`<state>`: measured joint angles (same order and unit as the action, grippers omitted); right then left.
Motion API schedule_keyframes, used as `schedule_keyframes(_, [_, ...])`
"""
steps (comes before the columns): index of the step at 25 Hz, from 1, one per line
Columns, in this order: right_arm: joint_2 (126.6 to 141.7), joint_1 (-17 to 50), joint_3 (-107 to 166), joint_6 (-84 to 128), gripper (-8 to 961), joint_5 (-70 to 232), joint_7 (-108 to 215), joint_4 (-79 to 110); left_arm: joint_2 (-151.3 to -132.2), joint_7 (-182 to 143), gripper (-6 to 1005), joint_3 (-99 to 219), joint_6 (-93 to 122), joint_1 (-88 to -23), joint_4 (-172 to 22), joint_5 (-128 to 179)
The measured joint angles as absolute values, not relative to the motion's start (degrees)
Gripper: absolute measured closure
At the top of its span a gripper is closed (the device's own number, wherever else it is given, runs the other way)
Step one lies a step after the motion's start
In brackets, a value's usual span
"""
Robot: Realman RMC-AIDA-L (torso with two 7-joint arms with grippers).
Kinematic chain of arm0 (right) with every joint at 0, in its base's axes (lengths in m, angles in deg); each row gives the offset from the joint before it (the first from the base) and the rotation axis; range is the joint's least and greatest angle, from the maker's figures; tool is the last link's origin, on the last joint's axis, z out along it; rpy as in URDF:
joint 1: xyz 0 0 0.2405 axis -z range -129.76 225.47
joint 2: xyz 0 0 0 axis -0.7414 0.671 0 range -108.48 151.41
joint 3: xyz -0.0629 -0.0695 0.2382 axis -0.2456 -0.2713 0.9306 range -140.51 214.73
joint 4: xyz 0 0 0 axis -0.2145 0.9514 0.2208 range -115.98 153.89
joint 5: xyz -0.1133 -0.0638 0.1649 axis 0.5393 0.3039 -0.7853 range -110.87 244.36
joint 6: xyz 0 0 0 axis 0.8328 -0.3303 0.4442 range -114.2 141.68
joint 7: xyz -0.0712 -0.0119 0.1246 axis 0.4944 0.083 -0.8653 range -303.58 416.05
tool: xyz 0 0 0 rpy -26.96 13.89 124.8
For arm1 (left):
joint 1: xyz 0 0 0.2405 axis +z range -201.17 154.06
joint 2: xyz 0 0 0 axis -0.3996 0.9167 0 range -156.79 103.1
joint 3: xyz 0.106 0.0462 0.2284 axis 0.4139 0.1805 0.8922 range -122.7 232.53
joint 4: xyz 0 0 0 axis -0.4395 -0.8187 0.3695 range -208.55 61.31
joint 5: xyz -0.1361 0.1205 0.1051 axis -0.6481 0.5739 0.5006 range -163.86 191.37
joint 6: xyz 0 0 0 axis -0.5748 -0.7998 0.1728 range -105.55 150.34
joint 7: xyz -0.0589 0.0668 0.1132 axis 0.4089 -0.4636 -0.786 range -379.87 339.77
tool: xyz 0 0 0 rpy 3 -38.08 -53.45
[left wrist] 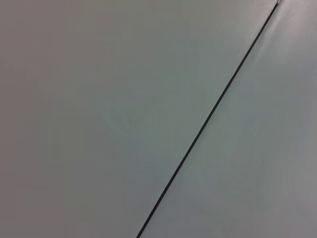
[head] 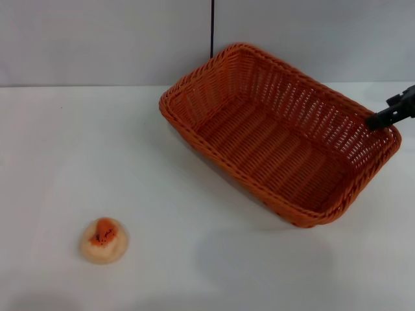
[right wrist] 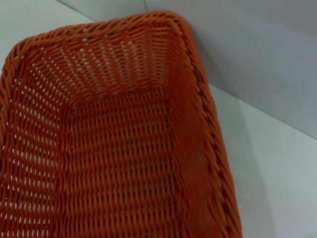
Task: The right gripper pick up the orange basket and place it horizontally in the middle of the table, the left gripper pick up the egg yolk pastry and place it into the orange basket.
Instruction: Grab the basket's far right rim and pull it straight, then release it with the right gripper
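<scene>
A plain grey wall (head: 97,39) rises behind the far edge, split by one thin dark vertical seam (head: 212,29) (nothing else).

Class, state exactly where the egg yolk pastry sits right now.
In the head view, the egg yolk pastry lies on the table's near left part, well apart from the orange basket at far right.

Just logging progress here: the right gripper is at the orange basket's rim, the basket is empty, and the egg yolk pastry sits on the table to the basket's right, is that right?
Not quite. In the head view the egg yolk pastry sits on the table to the left of the orange basket, nearer the robot. The right gripper is at the rim, and the basket is empty.
</scene>
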<state>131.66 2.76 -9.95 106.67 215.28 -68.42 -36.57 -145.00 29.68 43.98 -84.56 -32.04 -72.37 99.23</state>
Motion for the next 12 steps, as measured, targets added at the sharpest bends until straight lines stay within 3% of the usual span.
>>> schedule_keyframes(12, [132.57, 2.7, -10.0, 103.0, 225, 215.2, -65.6, -32.5, -144.96, 29.7, 166, 44.6, -84.6, -32.0, -72.2, 99.3])
